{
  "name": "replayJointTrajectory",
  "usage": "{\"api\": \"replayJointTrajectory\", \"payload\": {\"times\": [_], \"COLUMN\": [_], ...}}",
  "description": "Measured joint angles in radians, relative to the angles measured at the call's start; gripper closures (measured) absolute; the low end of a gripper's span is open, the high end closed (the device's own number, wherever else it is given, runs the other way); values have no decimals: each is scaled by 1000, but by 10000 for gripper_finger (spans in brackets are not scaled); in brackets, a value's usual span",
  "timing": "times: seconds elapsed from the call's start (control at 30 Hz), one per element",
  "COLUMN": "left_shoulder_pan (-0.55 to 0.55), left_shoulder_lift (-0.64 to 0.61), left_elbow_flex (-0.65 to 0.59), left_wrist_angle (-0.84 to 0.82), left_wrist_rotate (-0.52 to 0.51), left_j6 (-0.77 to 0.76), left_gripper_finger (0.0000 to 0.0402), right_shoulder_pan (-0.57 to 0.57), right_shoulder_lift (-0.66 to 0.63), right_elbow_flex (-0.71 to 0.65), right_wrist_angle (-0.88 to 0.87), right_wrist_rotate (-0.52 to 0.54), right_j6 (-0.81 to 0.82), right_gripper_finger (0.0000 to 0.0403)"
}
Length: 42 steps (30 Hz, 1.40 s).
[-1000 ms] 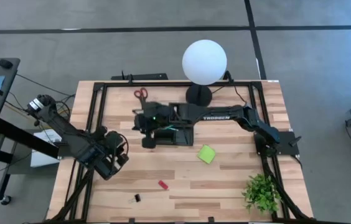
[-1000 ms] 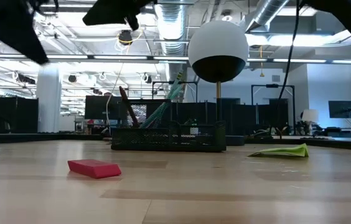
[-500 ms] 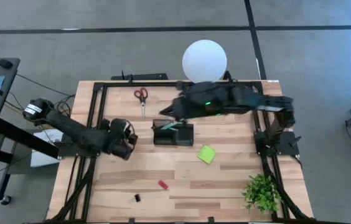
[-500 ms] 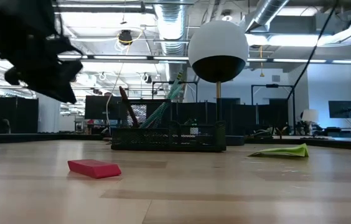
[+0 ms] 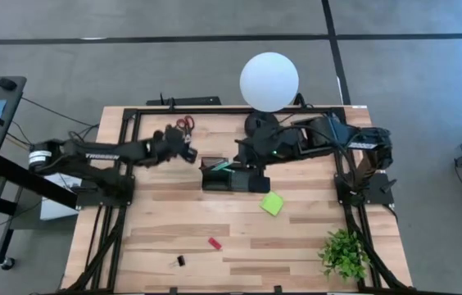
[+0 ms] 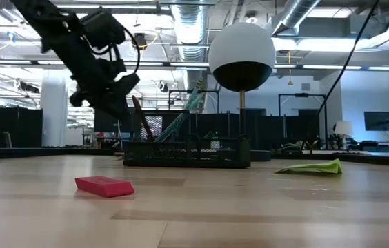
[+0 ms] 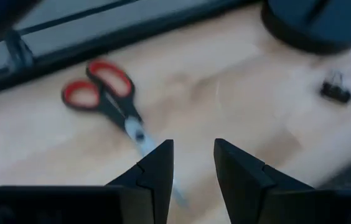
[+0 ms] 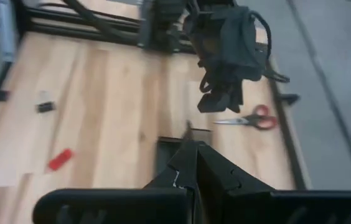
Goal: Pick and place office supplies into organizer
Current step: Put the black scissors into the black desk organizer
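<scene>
The red-handled scissors (image 5: 186, 126) lie flat near the table's far edge; in the left wrist view the scissors (image 7: 108, 99) show just ahead of the fingers. My left gripper (image 7: 191, 163) hangs open above their blade end, nothing between its fingers; it shows as well in the high view (image 5: 183, 147) and the low view (image 6: 122, 103). The black organizer (image 5: 229, 177) stands mid-table with teal and brown pens (image 6: 184, 114) leaning in it. My right gripper (image 8: 191, 163) is shut and empty, raised above the organizer (image 8: 168, 149).
A lime-green sticky-note pad (image 5: 272, 203) lies right of the organizer. A small red piece (image 5: 214, 243) and a black clip (image 5: 180, 260) lie toward the near edge. The globe lamp (image 5: 269, 80) stands at the far edge, another clip (image 7: 336, 92) near its base, a plant (image 5: 344, 252) near right.
My left gripper has swung from the table's near left toward the far edge and to the right, sinking a little and rolling, and now hangs by the scissors. My right gripper has risen off the organizer and drawn back toward the right. Nothing on the table has moved.
</scene>
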<state>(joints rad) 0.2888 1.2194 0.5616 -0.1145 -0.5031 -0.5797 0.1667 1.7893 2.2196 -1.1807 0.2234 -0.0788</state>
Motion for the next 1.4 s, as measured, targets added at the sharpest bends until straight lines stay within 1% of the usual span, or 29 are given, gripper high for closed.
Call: {"api": "replayJointTrajectory", "payload": {"times": [0.1, 0.17, 0.3, 0.37, 0.43, 0.53, 0.6, 0.63, 0.67, 0.73, 0.77, 0.8, 0.87, 0.9, 0.93, 0.97, 1.0, 1.13, 1.23, 1.3, 1.33, 1.4], "left_shoulder_pan": [137, 214, 325, 349, 332, 265, 224, 208, 191, 151, 128, 106, 74, 64, 58, 49, 39, -9, -54, -81, -93, -118], "left_shoulder_lift": [0, 12, 49, 71, 77, 77, 77, 77, 77, 76, 76, 76, 74, 74, 74, 74, 74, 74, 73, 72, 72, 72], "left_elbow_flex": [0, 0, 0, 0, 0, 0, 0, 0, 0, 0, 0, 0, 0, 0, 0, 0, 0, 0, 0, 0, 0, 0], "left_wrist_angle": [51, 65, 46, 50, 63, 86, 147, 181, 223, 277, 290, 291, 292, 294, 297, 297, 301, 403, 501, 555, 569, 572], "left_wrist_rotate": [99, 142, 187, 221, 237, 226, 226, 250, 304, 341, 334, 293, 171, 125, 116, 140, 203, 517, 697, 789, 819, 847], "left_j6": [82, 116, 132, 148, 171, 217, 252, 278, 309, 389, 424, 450, 514, 552, 598, 641, 680, 772, 837, 851, 855, 856], "left_gripper_finger": [290, 290, 290, 290, 290, 290, 290, 290, 290, 290, 290, 290, 290, 290, 290, 290, 290, 290, 290, 290, 290, 290], "right_shoulder_pan": [14, 17, 16, 17, 17, 16, 16, 16, 15, 15, 15, 15, 17, 17, 17, 17, 17, 16, 17, 17, 17, 17], "right_shoulder_lift": [-8, -20, -18, -14, -5, 1, -2, -3, -2, -2, -2, -2, -2, -2, -2, -2, -2, -2, -2, -2, -2, -2], "right_elbow_flex": [0, 1, 1, 0, 2, -1, 1, 1, 1, 1, 1, 1, 1, 1, 1, 1, 1, 1, 1, 1, 1, 1], "right_wrist_angle": [-7, -9, -34, -53, -57, -73, -67, -67, -67, -68, -68, -68, -69, -70, -71, -72, -72, -72, -72, -71, -72, -72], "right_wrist_rotate": [84, 115, 121, 121, 121, 121, 122, 122, 122, 122, 122, 122, 121, 121, 120, 120, 120, 119, 119, 119, 119, 119], "right_j6": [0, 1, 25, 26, 27, 27, 27, 26, 26, 27, 27, 27, 27, 27, 27, 27, 27, 20, 20, 19, 19, 19], "right_gripper_finger": [403, 403, 403, 403, 403, 403, 403, 403, 403, 403, 403, 403, 403, 403, 403, 403, 403, 403, 403, 403, 403, 403]}}
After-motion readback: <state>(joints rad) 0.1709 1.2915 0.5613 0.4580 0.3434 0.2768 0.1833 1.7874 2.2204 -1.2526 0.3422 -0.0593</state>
